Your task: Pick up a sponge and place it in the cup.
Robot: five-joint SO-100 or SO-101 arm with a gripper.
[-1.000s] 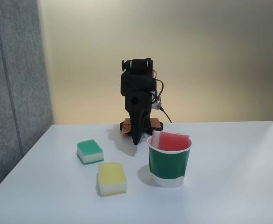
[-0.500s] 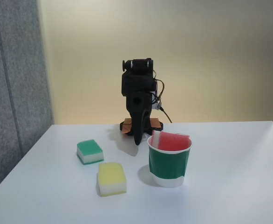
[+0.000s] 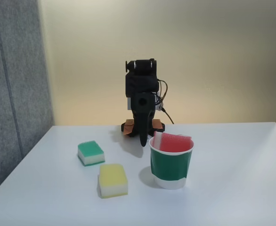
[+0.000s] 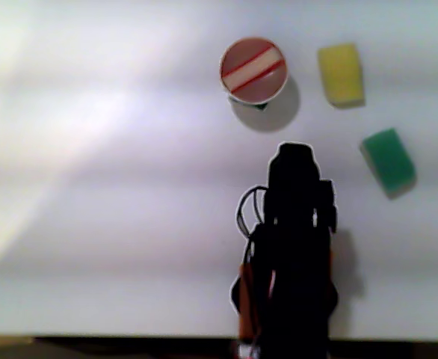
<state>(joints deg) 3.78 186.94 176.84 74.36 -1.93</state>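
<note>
The red sponge (image 3: 175, 142) with its white layer stands on edge inside the cup (image 3: 171, 167), its top poking above the rim. From above, the sponge (image 4: 253, 69) shows as a strip across the cup's round mouth (image 4: 223, 67). The cup is white paper with a dark green band. My gripper (image 3: 142, 141) hangs down from the folded black arm behind and left of the cup, apart from it; its fingers taper to one point and look shut, holding nothing. In the other view the gripper (image 4: 294, 153) is a dark shape below the cup.
A green-and-white sponge (image 3: 91, 153) lies left of the cup and a yellow-and-white sponge (image 3: 113, 180) lies nearer the front, also seen as the green sponge (image 4: 388, 161) and the yellow sponge (image 4: 341, 73). The arm's base (image 3: 142, 126) stands at the back of the white table.
The arm has shifted slightly to the right in the fixed view. The sponge, the cup and the other sponges have not moved.
</note>
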